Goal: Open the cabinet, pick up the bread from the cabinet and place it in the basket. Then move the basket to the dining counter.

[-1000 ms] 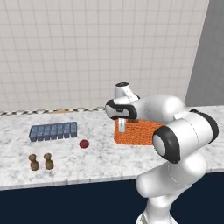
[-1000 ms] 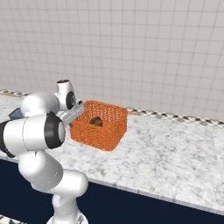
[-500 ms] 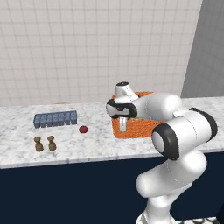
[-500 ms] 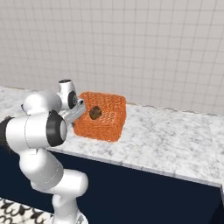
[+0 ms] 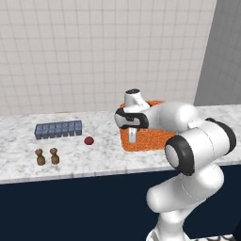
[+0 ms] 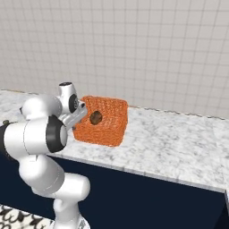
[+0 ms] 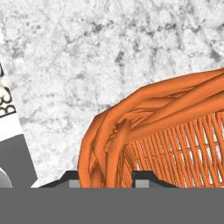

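Far left on the long grey-veined white marble dining counter (image 5: 70, 155), a dark blue-grey ridged rectangular tray (image 5: 58, 129) is lying flat, with two small brown wooden shaker-like pieces (image 5: 47, 156) standing side by side nearer the front edge. A small dark red round object (image 5: 88, 140) is sitting just right of the tray. Further right, the orange woven rectangular basket (image 5: 146, 140) is resting on the marble, close to the near edge above the plain dark navy front (image 5: 75, 202). The two-finger gripper (image 5: 132, 135) is pointing down at the basket's left wall; in the hand view its dark fingertips (image 7: 146, 177) are straddling the thick orange rim (image 7: 113, 131), clamped on it. In the right base view a small dark brown bread piece (image 6: 95, 117) is lying inside the basket (image 6: 102, 121).
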Robot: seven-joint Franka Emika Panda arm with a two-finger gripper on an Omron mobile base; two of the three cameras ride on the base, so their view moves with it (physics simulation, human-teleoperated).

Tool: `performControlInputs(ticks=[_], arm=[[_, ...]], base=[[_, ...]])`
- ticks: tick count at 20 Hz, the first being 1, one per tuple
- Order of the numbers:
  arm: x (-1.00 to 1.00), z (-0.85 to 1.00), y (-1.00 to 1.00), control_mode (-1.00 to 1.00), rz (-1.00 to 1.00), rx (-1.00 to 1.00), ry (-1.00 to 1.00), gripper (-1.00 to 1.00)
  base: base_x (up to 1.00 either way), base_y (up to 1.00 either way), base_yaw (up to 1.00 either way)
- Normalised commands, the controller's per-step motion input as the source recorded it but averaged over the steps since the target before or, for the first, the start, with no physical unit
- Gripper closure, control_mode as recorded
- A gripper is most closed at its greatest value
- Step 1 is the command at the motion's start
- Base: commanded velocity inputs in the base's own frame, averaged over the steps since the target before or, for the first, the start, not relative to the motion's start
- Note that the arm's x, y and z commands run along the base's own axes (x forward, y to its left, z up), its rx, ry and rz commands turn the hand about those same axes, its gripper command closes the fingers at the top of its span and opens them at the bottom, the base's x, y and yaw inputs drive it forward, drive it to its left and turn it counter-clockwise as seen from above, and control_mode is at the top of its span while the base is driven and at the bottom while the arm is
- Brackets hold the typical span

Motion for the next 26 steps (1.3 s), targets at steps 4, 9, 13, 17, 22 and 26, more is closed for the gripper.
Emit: performControlInputs(ticks=[4,9,13,17,22,26], arm=[[0.00,0.00,0.00,1.00,0.00,0.00,0.00,1.00],[0.00,0.00,0.00,1.00,0.00,0.00,0.00,1.00],[0.00,0.00,0.00,1.00,0.00,0.00,0.00,1.00],[0.00,0.00,0.00,1.00,0.00,0.00,0.00,1.00],[0.00,0.00,0.00,-1.00,0.00,0.00,0.00,1.00],[0.00,0.00,0.00,-1.00,0.00,0.00,0.00,-1.00]], base=[[0.00,0.00,0.00],[0.16,0.00,0.00],[0.06,0.00,0.00],[0.00,0.00,0.00],[0.00,0.00,0.00],[0.00,0.00,0.00]])
